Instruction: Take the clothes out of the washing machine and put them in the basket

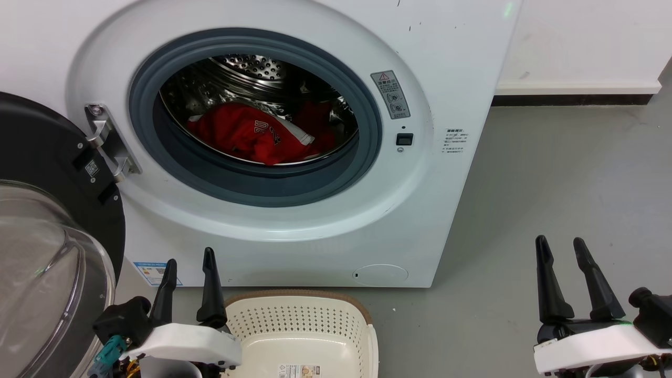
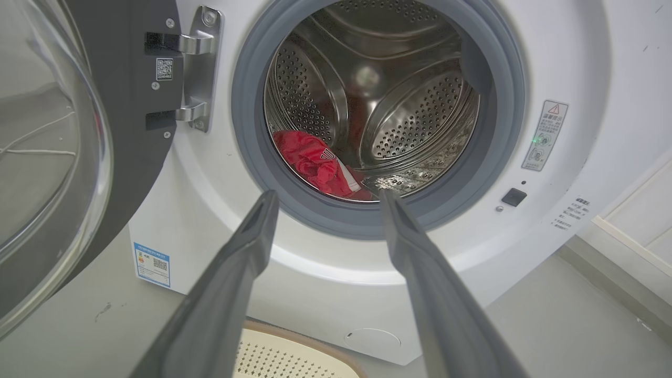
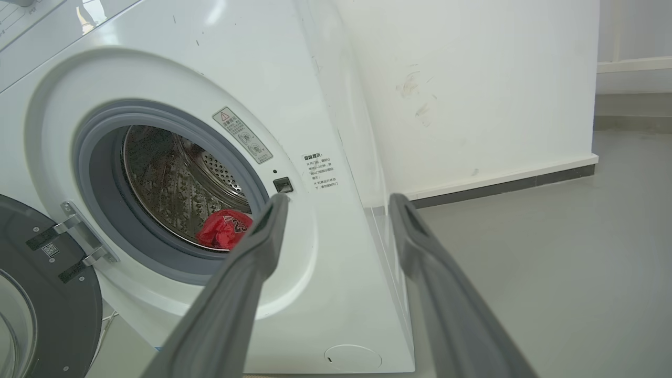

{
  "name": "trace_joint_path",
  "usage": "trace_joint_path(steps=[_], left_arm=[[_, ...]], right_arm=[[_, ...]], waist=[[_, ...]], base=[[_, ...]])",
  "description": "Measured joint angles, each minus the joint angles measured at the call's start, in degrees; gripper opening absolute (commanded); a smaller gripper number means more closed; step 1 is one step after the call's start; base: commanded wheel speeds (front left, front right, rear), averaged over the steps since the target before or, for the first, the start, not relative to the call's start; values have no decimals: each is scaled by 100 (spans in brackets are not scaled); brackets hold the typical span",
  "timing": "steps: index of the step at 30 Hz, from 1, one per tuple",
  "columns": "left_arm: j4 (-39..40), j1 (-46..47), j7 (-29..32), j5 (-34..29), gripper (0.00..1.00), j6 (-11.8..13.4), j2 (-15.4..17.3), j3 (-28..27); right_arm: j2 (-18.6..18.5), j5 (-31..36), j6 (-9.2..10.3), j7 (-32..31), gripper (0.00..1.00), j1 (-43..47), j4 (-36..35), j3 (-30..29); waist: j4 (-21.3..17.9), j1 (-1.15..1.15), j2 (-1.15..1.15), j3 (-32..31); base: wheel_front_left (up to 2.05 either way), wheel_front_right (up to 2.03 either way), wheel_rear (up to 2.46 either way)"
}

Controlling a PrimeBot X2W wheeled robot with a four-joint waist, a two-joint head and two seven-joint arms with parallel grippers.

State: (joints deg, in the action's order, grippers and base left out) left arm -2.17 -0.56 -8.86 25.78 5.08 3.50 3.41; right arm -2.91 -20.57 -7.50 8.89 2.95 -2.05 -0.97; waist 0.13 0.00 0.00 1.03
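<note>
Both empty, left gripper [image 1: 190, 257] and right gripper [image 1: 559, 241] gape; "23" jersey [image 1: 247, 134] lies in washing machine [image 1: 446, 63].

- You'll find a warning sticker [image 1: 390, 94] on the washer [image 1: 462, 47], just right of the porthole [image 1: 252, 184]. It has a red triangle with an exclamation mark, and the print beneath is too small to read.
- Further right of the porthole is a block of dark print [image 1: 457, 140], unreadable.
- Left of the porthole, there is a QR tag [image 1: 92, 168] on the door [image 1: 31, 136] frame.
- Below-left of the porthole is a blue-edged label [image 1: 152, 273], unreadable.
- Inside the porthole, the jersey [image 1: 236, 134] reads "23" in the right wrist view.
- Below the porthole, the basket [image 1: 294, 315] has a bottom label [image 1: 299, 371], unreadable.
</note>
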Motion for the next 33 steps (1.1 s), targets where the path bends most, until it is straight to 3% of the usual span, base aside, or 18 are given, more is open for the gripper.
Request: trace_joint_path(steps=[33], left_arm=[[55,-246,-422,-1577,100,175,-19,96]], right_arm=[[-1,1779,0,423,100,300,-257,142]], waist=[[-12,0,0,-15]], base=[[0,0,0]])
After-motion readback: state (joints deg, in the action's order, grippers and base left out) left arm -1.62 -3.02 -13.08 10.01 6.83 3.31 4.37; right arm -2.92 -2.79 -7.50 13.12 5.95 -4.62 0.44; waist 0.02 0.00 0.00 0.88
